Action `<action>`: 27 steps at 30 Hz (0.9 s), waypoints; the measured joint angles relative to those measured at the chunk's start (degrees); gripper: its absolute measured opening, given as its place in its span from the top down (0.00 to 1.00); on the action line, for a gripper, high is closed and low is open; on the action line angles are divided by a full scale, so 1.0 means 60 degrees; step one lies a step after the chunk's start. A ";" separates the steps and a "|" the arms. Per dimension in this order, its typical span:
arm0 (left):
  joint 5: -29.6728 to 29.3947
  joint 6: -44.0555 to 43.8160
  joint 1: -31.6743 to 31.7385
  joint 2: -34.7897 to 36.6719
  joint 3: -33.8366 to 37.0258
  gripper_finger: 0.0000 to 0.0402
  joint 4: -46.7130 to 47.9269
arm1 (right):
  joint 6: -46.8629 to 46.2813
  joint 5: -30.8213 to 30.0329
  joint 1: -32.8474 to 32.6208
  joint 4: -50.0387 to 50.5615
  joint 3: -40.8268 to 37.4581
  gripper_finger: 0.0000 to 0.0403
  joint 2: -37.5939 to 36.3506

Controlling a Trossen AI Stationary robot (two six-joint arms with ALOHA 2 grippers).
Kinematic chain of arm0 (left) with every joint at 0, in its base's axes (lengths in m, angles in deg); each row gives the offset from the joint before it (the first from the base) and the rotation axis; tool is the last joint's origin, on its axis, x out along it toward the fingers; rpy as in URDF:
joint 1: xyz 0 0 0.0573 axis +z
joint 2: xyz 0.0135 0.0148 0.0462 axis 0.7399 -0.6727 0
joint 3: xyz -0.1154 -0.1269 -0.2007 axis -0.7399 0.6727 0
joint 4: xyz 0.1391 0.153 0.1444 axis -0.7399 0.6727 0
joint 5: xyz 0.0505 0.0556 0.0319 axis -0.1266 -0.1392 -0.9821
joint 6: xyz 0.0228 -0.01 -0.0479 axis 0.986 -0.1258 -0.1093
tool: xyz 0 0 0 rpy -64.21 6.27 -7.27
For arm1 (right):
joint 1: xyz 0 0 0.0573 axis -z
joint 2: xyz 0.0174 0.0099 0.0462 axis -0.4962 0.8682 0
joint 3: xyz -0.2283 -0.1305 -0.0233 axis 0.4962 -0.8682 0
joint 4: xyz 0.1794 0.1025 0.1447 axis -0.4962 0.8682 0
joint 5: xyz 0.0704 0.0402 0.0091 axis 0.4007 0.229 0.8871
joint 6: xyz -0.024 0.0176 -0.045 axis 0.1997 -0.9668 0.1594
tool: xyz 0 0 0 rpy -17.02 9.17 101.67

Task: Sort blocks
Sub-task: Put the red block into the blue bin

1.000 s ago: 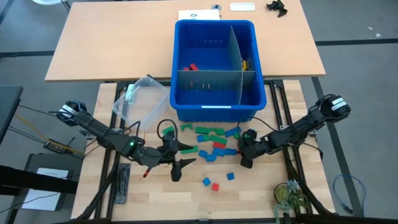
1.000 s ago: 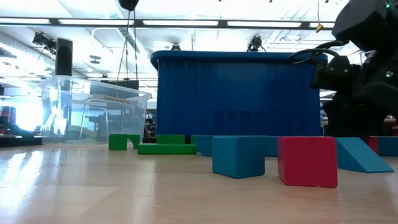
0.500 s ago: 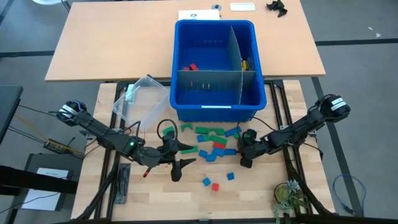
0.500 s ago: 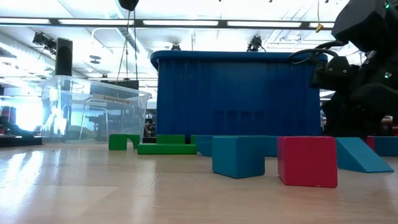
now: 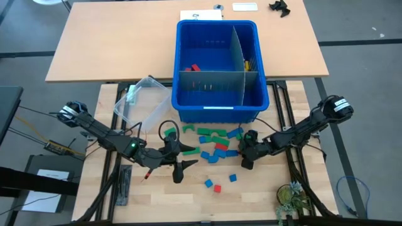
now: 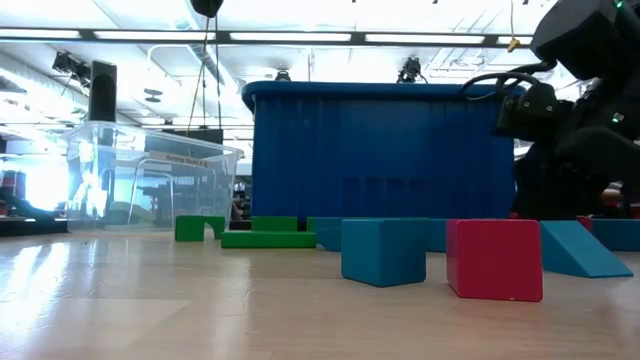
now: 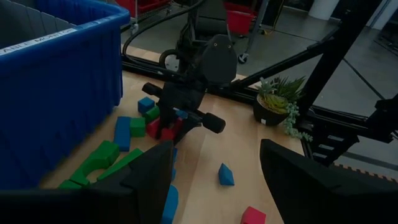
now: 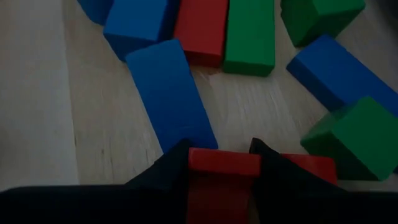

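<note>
The blocks (image 5: 217, 141) lie scattered on the worktop (image 5: 157, 194) just near of the blue bin (image 5: 217, 107), with 3 strays nearer still. They look light, stiff and smooth, so a squeeze across 2 flat opposite faces should hold. The right gripper (image 8: 222, 152) is down at the pile's right edge, fingers narrowed on a red block (image 8: 224, 163). The left gripper (image 5: 178, 158) hovers left of the pile, jaws wide and empty.
</note>
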 joint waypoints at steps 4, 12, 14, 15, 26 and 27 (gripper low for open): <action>0.0000 0.0000 0.0000 0.0000 0.0002 0.38 0.0000 | -0.0033 -0.0049 0.0125 0.0000 0.0004 0.68 -0.0004; 0.0001 0.0000 0.0001 0.0000 0.0001 0.38 0.0000 | -0.0021 -0.0166 0.0192 -0.0025 0.0011 0.68 -0.0015; 0.0000 0.0000 0.0003 -0.0001 0.0004 0.38 0.0000 | -0.0021 -0.0122 0.0187 -0.0025 0.0013 0.68 -0.0015; 0.0000 0.0000 0.0000 -0.0001 0.0003 0.38 0.0000 | -0.0021 -0.0099 0.0178 -0.0022 0.0015 0.68 -0.0015; 0.0000 0.0000 0.0003 -0.0003 0.0000 0.38 0.0000 | -0.0018 -0.0137 0.0249 -0.0023 0.0022 0.68 -0.0019; 0.0000 0.0000 0.0000 0.0000 0.0004 0.38 0.0000 | -0.0018 -0.0176 0.0249 -0.0024 0.0022 0.68 -0.0022</action>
